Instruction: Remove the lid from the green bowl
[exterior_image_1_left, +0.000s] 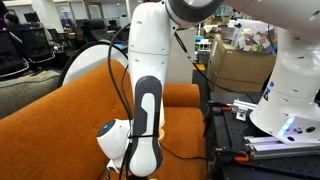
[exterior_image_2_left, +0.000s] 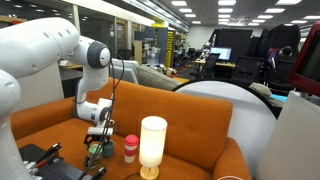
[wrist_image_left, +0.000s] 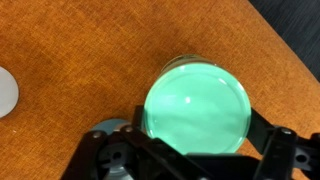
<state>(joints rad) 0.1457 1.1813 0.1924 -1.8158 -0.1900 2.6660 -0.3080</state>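
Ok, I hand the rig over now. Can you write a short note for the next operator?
Gripper: it straddles the lid, jaws wide. I cannot tell if they press it.
Green bowl: on the orange sofa seat, under the gripper, and the lid looks on.
Done: gripper placed at the lid.
Left: grip the lid if needed, lift it off, put it aside.

lid (wrist_image_left: 197, 105): round, pale mint green, glossy, lying flat with its top facing up
lid place: between the fingers of the pincer (wrist_image_left: 200, 127), contact unclear
green bowl (wrist_image_left: 180, 62): under the lid, only a rim sliver shows
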